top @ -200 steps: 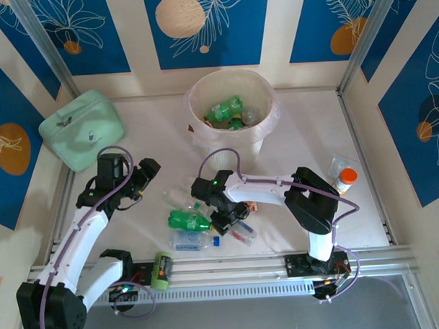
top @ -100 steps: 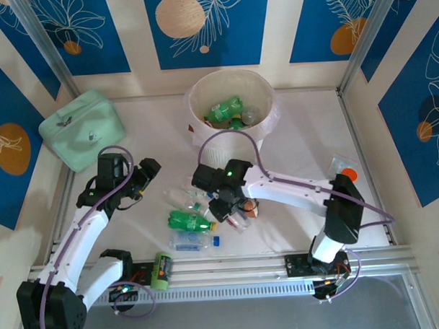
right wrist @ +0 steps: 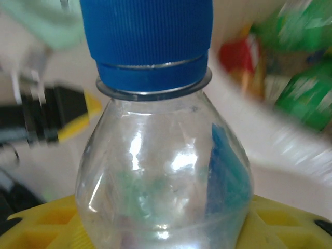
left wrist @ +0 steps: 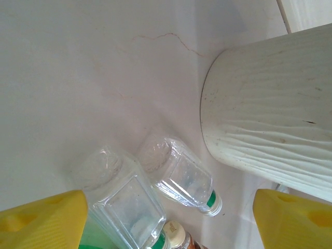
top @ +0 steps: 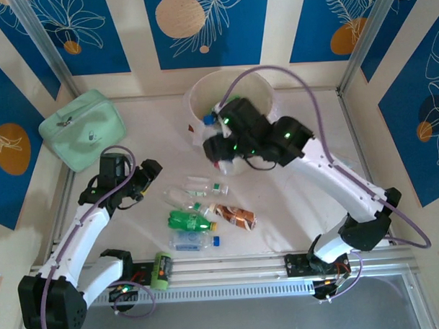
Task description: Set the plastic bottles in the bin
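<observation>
Pale pinkish bin (top: 195,93) stands far centre. Right gripper (top: 218,132) hovers over it, clamped on a clear bottle (right wrist: 163,155), likely to drop it in. The blue cap points to the back, long axis running crosswise to the way the jaws point. Several loose bottles (top: 189,221) lie nearer. Left gripper (top: 144,173) gapes wide, empty.

Arms (top: 81,238): white moulded link shells (top: 343,182), black joint housings (top: 108,168), purple external cables (top: 270,67), green status LEDs (top: 225,121), yellow plastic fingers (left wrist: 44,218).
</observation>
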Controlling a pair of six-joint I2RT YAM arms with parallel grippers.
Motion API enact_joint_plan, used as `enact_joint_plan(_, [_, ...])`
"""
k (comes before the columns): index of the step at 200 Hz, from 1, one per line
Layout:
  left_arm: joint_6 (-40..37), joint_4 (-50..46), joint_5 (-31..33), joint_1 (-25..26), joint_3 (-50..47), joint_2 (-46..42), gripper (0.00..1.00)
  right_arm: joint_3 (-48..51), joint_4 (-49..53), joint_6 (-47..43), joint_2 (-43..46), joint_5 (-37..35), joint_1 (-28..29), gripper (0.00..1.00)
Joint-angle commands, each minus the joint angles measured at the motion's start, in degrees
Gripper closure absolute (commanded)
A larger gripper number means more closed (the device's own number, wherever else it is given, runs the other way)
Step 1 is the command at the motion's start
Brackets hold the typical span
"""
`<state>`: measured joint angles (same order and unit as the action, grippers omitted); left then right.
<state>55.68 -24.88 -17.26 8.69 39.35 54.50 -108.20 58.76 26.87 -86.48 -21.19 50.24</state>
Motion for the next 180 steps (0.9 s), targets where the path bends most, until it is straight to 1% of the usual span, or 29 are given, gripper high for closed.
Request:
enact_joint_plan(1, [0.2,-1.4,-1.0,-0.6,-0.7,-0.4,0.18,-6.9,-3.3,2.0,-1.0,1.4,-6.0,0.44])
enact_joint_plan(11, [0.2,-1.7,-0.9,-0.6,-1.1,-0.5,0.18,-9.4,-2.7,2.9,-2.7,1.7,-9.0,0.44])
enact_joint_plan(29, [0.6,-1.6,-1.0,-0.5,-2.3,-1.1,0.18,-12.2,-3.2,4.2,-5.1,4.6,-13.7,0.44])
enact_joint_plan(47, [1.3,-1.2,-1.5,-0.5,-3.4,-1.6,0.18,-14.9,-3.4,4.9,-8.1,7.5,-17.2,0.41])
enact_joint_plan(62, [1.3,-1.2,-1.7,-0.5,-3.7,-1.7,0.18,-18.4,-2.3,4.9,-10.9,9.0,-19.0,0.35])
enact_joint_plan(77, [1.2,-1.3,-1.8,-0.5,-3.6,-1.7,0.17,-22.3,0.0,4.6,-13.8,9.1,-20.1,0.25])
enact_joint_plan(84, [1.2,-1.2,-1.9,-0.5,-3.6,-1.7,0.17,-23.8,1.1,4.4,-14.7,9.1,-20.3,0.22])
enact_joint_plan(97, [1.4,-1.1,-2.1,-0.6,-3.6,-1.7,0.16,-25.5,2.5,4.2,-15.6,8.9,-20.4,0.18])
enact_joint_plan(112, [1.8,-0.9,-2.1,-0.5,-3.8,-1.5,0.16,-25.0,2.6,3.9,-14.9,9.0,-20.1,0.18])
enact_joint_plan(129, [2.4,-0.7,-2.3,-0.3,-4.2,-1.3,0.16,-21.8,1.5,3.2,-12.1,8.3,-18.6,0.18])
enact_joint_plan(149, [2.9,-1.6,-1.5,0.3,-4.4,-1.1,0.17,-14.9,-1.0,1.2,-6.7,5.7,-14.2,0.17])
enact_joint_plan(180, [4.2,-2.6,-0.3,2.4,-4.5,-0.4,0.17,-1.4,-5.2,-0.2,2.2,2.1,-5.4,0.17])
